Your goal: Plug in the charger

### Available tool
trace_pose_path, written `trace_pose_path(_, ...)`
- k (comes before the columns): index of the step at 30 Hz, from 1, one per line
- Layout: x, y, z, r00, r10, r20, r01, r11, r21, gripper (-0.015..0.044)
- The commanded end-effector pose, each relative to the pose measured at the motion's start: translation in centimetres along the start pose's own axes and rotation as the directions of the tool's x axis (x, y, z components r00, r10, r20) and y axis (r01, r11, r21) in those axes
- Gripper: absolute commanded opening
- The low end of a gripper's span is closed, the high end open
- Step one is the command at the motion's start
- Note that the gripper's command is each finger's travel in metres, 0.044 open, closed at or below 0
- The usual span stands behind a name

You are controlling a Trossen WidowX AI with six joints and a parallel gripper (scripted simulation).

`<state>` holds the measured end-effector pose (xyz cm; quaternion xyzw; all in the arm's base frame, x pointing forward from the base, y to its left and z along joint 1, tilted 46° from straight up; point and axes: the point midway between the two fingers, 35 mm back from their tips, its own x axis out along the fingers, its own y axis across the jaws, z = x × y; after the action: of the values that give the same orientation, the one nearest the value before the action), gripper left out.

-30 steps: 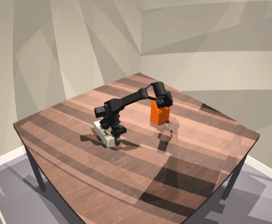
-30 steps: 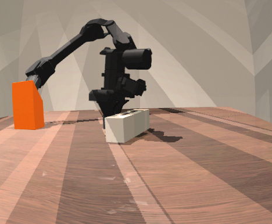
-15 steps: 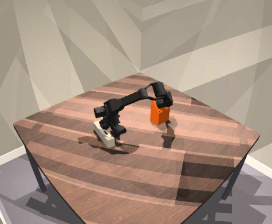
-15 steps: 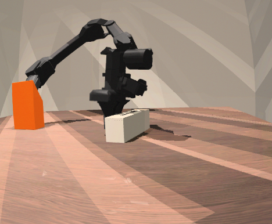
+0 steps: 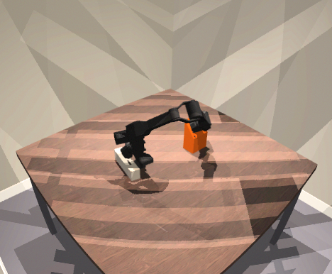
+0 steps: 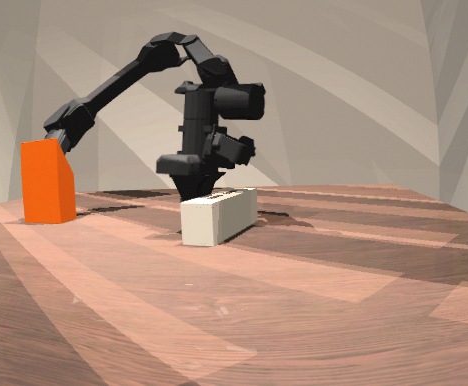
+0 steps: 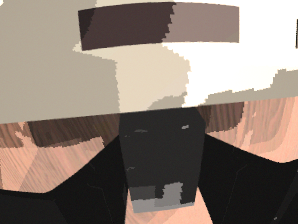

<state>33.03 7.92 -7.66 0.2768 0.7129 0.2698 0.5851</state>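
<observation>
The cream power strip (image 5: pixel 134 174) (image 6: pixel 199 225) (image 7: pixel 45 80) lies on the table, and a dark rectangular patch (image 7: pixel 125 25) shows on it in the wrist view. My gripper (image 6: pixel 196 196) (image 7: pixel 156 139) points down beside the strip and is shut on the dark charger (image 7: pixel 160 167), which sits between both fingers. The charger's far end meets the strip's near edge in the wrist view. Its prongs are not visible, and whether they are in any slot cannot be told. The arm hides the charger in the top and exterior views.
An orange block (image 5: pixel 194 140) (image 6: pixel 44 185) with a sloped side stands on the wooden table (image 5: pixel 154 220) (image 6: pixel 277 325), near the arm's base. The arm (image 5: pixel 157 122) (image 6: pixel 119 82) arches from there to the strip. Striped shadows cross the table.
</observation>
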Motion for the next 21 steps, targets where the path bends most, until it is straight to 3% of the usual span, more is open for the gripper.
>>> trace_pose_path(1, -0.09, 0.08, 0.25, 1.000, 0.003, 0.003, -0.003, 1.000, 0.002, 0.0000)
trace_pose_path(21, -0.13, 0.10, 0.65, 1.000, 0.003, 0.003, -0.003, 1.000, 0.002, 0.0000)
